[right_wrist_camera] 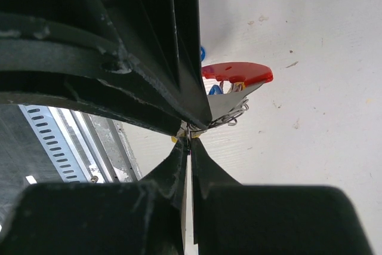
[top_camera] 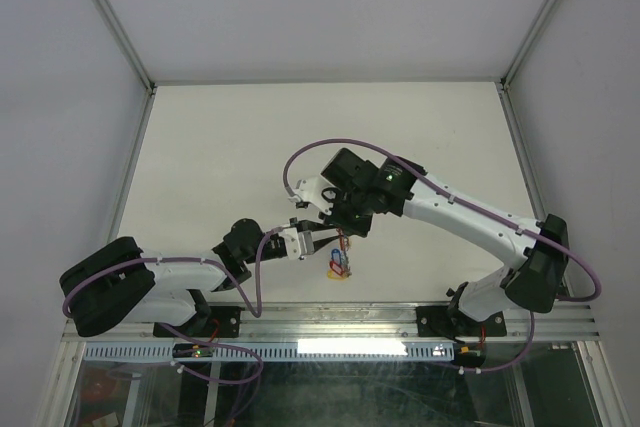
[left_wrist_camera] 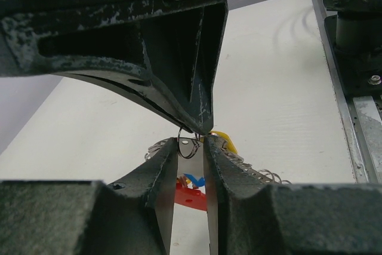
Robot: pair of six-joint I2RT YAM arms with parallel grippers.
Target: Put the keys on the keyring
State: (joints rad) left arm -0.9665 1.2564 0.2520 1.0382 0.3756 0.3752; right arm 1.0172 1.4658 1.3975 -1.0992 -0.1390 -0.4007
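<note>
Both grippers meet over the near middle of the table. My right gripper (right_wrist_camera: 190, 137) is shut on a thin silvery key; in the overhead view it (top_camera: 345, 235) comes in from the right. In the left wrist view, my left gripper (left_wrist_camera: 191, 141) has its jaws narrowed onto that key's head and small wire ring (left_wrist_camera: 188, 146). The tip of a right finger (left_wrist_camera: 200, 120) presses on the ring from above. The red keyring (left_wrist_camera: 192, 199) (right_wrist_camera: 239, 73) shows just beyond the fingers, with blue (left_wrist_camera: 194, 178) and yellow (left_wrist_camera: 224, 138) key tags by it. From above, the bunch (top_camera: 340, 265) hangs under the grippers.
A coil of thin wire loops (left_wrist_camera: 259, 171) hangs above the white table with the bunch. The metal rail (left_wrist_camera: 358, 129) with the arm bases runs along the near edge. Grey walls (top_camera: 60, 97) enclose the table on three sides.
</note>
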